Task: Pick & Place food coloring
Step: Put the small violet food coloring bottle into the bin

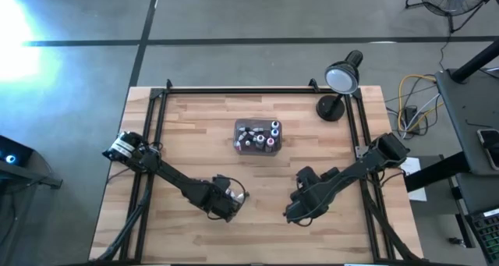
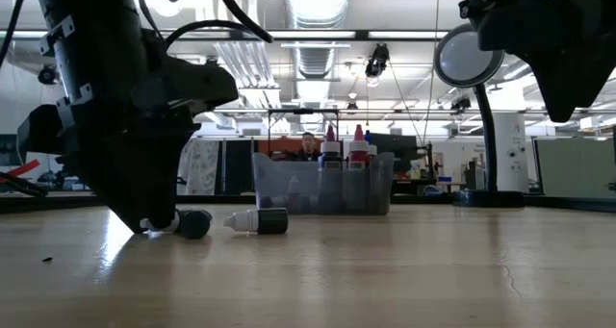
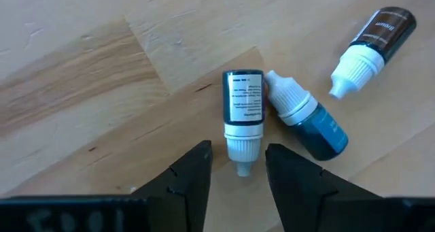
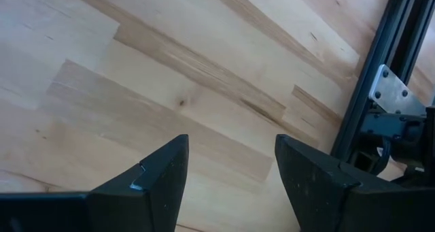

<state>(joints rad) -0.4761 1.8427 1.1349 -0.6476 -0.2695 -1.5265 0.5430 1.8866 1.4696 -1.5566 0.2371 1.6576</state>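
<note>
Right now my target is the dark-bodied food coloring bottle (image 3: 242,104), lying on its side on the bench (image 1: 195,133) with its white cap pointing in between my left gripper (image 3: 238,165) fingers. The jaws straddle the cap and nozzle with a narrow gap on each side, parted and not yet pinching anything. A blue bottle (image 3: 307,118) lies touching the target, tip beside its base, and a brown bottle (image 3: 374,43) lies a little apart beyond it. I judge the cap a poor place to pinch: it tapers and could squirt out. I'd ease forward so the fingers bracket the labelled body, keep square to the bottle's axis, then close gently, watching that the blue one isn't dragged along. The clear tray (image 1: 257,136) with the other bottles standing in it sits near the bench's middle, not far off, so the carry is short. My right gripper (image 4: 231,184) hovers open over bare wood, holding nothing.
</note>
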